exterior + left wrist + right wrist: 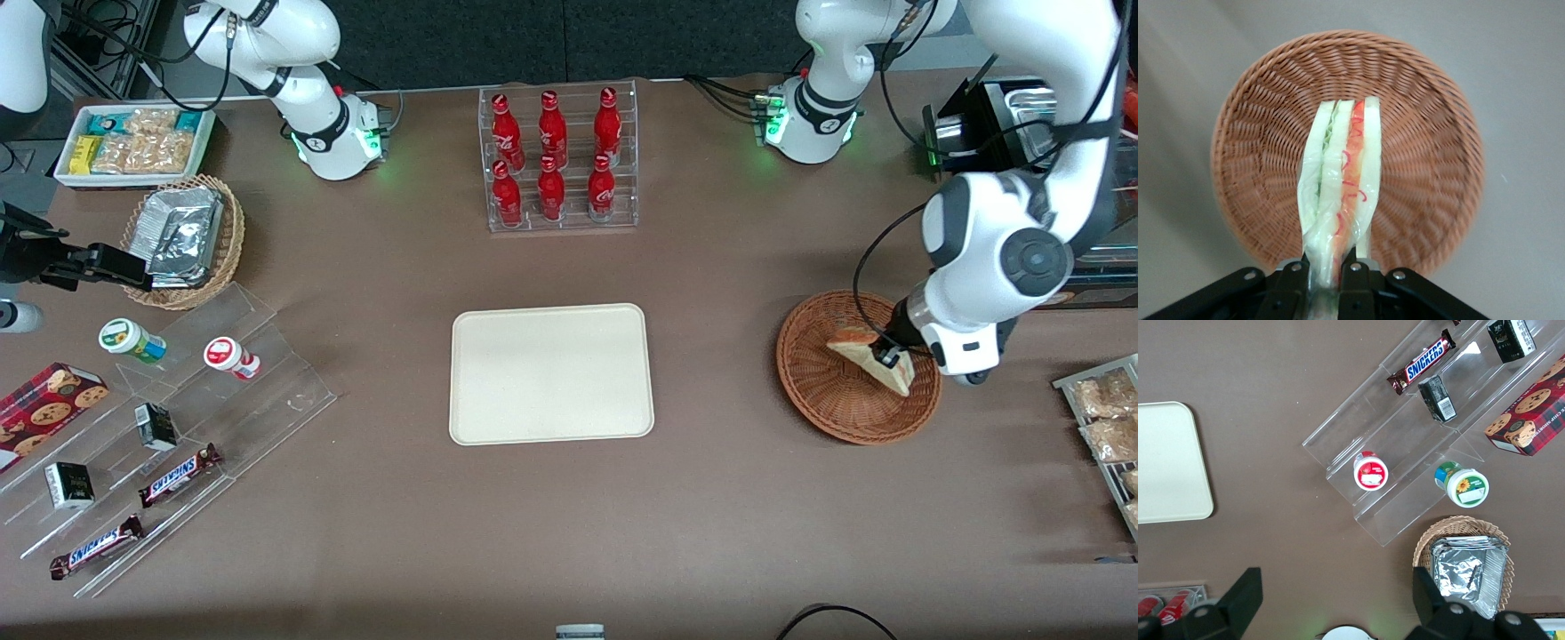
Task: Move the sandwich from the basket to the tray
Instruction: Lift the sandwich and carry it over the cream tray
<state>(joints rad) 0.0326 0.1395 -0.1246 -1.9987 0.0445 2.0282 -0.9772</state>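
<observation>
- The left arm's pincer (1328,270) is clamping the triangular white-bread sandwich (1338,180) over the round reddish-brown wicker basket (827,396).
- The basket is sitting at three o'clock from the cream rectangular tray (551,373) on the brown bench (569,533).

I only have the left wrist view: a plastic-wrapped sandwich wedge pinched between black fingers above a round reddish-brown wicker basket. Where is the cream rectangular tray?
Observer: The cream rectangular tray lies mid-table, toward the parked arm's end from the reddish-brown wicker basket.
Operator: Anything on it?
Observer: No, its surface is bare in the front view.
Operator: What stands near it?
Observer: A clear rack of red bottles, farther from the front camera than the tray.
Operator: Where is my gripper?
Observer: The left gripper is over the basket, shut on the triangular sandwich.
</observation>
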